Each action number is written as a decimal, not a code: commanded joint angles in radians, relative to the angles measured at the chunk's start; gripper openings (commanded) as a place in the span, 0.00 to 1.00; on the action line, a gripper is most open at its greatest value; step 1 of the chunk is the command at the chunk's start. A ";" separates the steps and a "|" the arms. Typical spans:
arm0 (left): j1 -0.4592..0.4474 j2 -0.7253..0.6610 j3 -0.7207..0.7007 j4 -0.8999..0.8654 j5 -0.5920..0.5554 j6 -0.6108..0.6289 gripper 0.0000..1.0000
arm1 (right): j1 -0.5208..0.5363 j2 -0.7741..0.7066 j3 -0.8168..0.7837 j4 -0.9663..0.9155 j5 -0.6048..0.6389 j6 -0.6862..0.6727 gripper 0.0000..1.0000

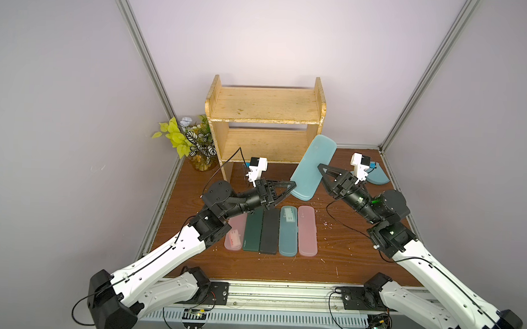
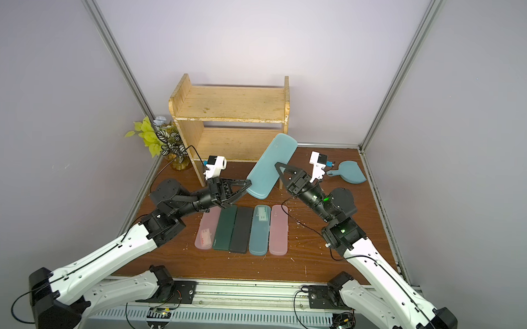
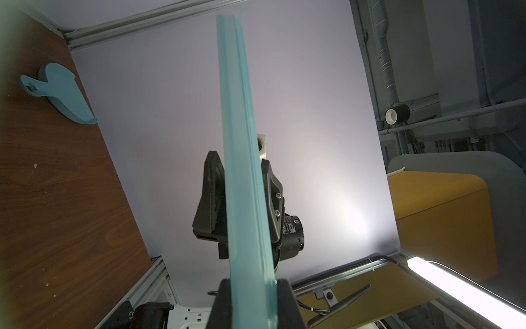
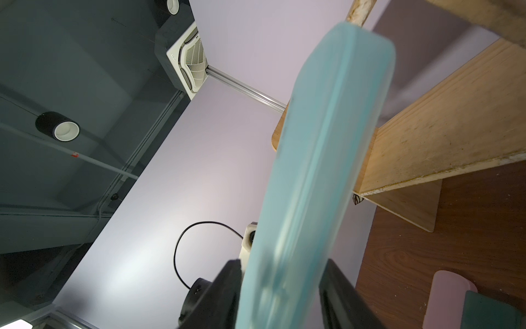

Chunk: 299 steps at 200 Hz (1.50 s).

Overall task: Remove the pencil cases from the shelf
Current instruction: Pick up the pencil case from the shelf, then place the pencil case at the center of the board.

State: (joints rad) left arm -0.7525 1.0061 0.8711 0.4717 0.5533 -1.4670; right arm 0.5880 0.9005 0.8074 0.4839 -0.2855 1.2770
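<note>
Left wrist view shows the left tool (image 3: 253, 290) pinching an end of the teal-blue case (image 3: 242, 142), held tilted above the table (image 1: 343, 252) before the shelf (image 1: 264, 108). The right tool (image 1: 320, 173) straddles it; whether it presses, I cannot tell.

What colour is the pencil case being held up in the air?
The long flat rounded-end plastic pencil case is teal-blue, shown best in a top view.

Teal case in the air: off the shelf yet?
Off. Left gripper holds the teal case above the table, on neither board of the shelf; right gripper straddles it.
</note>
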 commanded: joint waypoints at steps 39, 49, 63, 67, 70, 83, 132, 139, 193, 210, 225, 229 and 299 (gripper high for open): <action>-0.011 0.000 -0.014 0.079 0.022 0.010 0.02 | 0.005 0.011 -0.014 0.115 0.022 0.069 0.25; -0.010 0.002 -0.020 0.083 0.019 0.010 0.09 | 0.005 0.008 -0.019 0.109 0.022 0.077 0.24; -0.010 0.006 -0.027 0.093 0.010 0.008 0.17 | 0.005 0.002 -0.026 0.102 0.023 0.081 0.23; -0.010 0.007 -0.027 0.094 0.008 0.008 0.21 | 0.005 0.001 -0.028 0.097 0.023 0.082 0.23; -0.011 0.008 -0.028 0.095 0.004 0.007 0.26 | 0.004 0.000 -0.029 0.093 0.024 0.082 0.23; -0.012 0.012 -0.031 0.092 -0.010 0.009 0.48 | 0.004 -0.010 -0.038 0.074 0.028 0.078 0.23; -0.008 -0.018 -0.004 -0.174 -0.121 0.092 0.79 | -0.015 -0.080 -0.064 -0.168 0.037 -0.043 0.21; -0.003 -0.030 0.007 -0.259 -0.149 0.104 0.80 | -0.026 -0.091 -0.074 -0.206 0.027 -0.053 0.21; 0.073 -0.140 0.043 -0.626 -0.287 0.203 0.79 | -0.121 -0.148 -0.151 -0.452 -0.072 -0.217 0.21; 0.082 -0.150 0.058 -0.668 -0.298 0.218 0.80 | -0.149 -0.147 -0.142 -0.583 -0.087 -0.325 0.21; 0.082 -0.150 0.066 -0.681 -0.298 0.224 0.80 | -0.178 -0.142 -0.137 -0.680 -0.102 -0.417 0.21; 0.082 -0.150 0.066 -0.681 -0.297 0.223 0.80 | -0.185 -0.140 -0.137 -0.704 -0.104 -0.438 0.21; 0.084 -0.123 0.066 -0.647 -0.291 0.210 0.80 | -0.360 -0.065 -0.177 -0.883 -0.218 -0.701 0.20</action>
State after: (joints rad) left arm -0.6788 0.8783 0.9176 -0.1772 0.2665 -1.2774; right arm 0.2695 0.8078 0.6388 -0.3363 -0.4335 0.7303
